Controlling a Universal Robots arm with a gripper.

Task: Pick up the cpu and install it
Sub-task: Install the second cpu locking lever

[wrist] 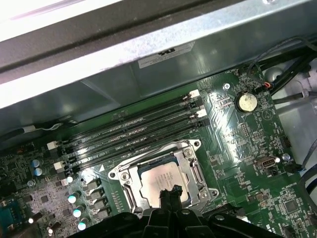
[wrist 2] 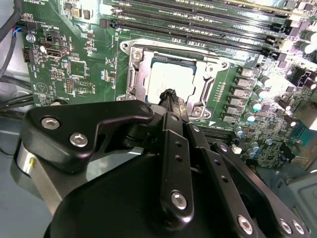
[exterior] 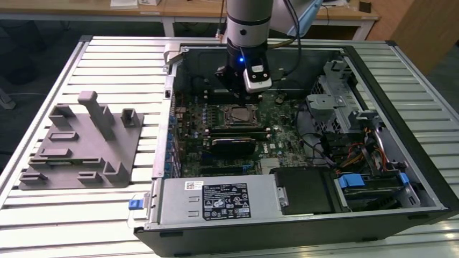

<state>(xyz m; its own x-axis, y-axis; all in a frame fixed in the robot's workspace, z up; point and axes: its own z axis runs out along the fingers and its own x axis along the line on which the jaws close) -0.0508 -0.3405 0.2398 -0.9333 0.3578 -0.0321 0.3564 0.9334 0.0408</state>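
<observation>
While the arm hangs over the open PC case (exterior: 301,215) in the exterior view, the gripper (exterior: 234,92) sits low inside it, just above the socket frame (exterior: 239,114) on the motherboard (exterior: 280,134); the grey plastic fixture (exterior: 79,145) lies well apart on the slatted table (exterior: 64,220) toward the exterior view's left, and I see no chip on it. From this angle the fingers are too hidden to judge. Second wrist view: the cpu (wrist 2: 171,82) lies flat inside the socket frame (wrist 2: 133,74), silvery top up, pale rim visible around it, memory slots (wrist 2: 198,15) just beyond. The gripper (wrist 2: 171,95) has its fingertips (wrist 2: 172,93) drawn together to a point over the near edge of the chip, nothing between them, so closed and empty as far as I can tell; touching the lid or just above it, can't say which. First wrist view: same picture, cpu (wrist: 161,181) seated square in the frame (wrist: 190,166), gripper (wrist: 169,192) tips pinched together at the chip's edge, coin cell (wrist: 246,101) and memory slots (wrist: 129,131) off to the side. Judgement: pick and place look done, chip is in the socket. Whether it's fully seated isn't visible. The frame looks open around the chip, with no plate over the lid, so clamping looks undone
</observation>
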